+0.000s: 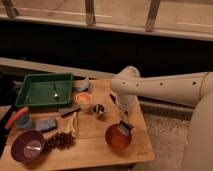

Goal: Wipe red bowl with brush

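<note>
White arm (165, 89) reaching in from right, bending down over wooden surface (90, 145). Green tray (42, 90) sitting at surface's back left, small utensil lying inside. Purple bowl (27, 146) resting at front left corner. Red bowl (118, 138) sitting at front right of surface, near edge. Pincer (124, 125) hanging at red bowl's back right rim, fingers clamped shut; brush (123, 128) appearing as pale head at rim, grip on it unclear. Small orange-rimmed cup (83, 100) standing mid-surface, beside tray.
</note>
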`<state>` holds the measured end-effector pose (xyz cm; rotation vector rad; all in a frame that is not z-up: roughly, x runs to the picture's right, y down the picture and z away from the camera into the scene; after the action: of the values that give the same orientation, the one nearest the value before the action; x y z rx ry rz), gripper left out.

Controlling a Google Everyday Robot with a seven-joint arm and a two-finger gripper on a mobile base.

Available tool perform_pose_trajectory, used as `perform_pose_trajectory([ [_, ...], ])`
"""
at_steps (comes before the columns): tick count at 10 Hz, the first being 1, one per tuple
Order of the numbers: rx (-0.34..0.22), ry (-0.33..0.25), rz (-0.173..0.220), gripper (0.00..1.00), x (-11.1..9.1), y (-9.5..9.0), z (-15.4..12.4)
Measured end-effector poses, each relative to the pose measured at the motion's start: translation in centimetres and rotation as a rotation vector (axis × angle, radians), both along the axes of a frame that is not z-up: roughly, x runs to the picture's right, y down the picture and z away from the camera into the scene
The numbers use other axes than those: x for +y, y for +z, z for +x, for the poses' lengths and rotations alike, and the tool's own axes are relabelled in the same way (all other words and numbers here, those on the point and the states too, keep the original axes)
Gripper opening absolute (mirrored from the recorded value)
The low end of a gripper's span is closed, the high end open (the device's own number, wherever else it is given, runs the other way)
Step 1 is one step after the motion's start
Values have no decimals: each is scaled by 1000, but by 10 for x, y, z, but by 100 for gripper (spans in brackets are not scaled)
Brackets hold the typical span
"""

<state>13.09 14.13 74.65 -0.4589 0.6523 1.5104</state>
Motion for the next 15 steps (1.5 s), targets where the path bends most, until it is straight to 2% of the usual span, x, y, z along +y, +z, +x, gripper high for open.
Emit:
perform_pose_trajectory([
  [2, 8, 8, -9, 0, 14, -8, 10],
  [5, -49, -45, -23, 0, 25, -11, -17],
  [8, -126, -108, -31, 0, 16, 5, -70],
  [10, -137, -122, -28, 0, 5, 17, -84],
  [12, -122, -113, -22, 0, -1, 19, -80],
  [15, -78, -62, -17, 0, 0, 11, -44],
])
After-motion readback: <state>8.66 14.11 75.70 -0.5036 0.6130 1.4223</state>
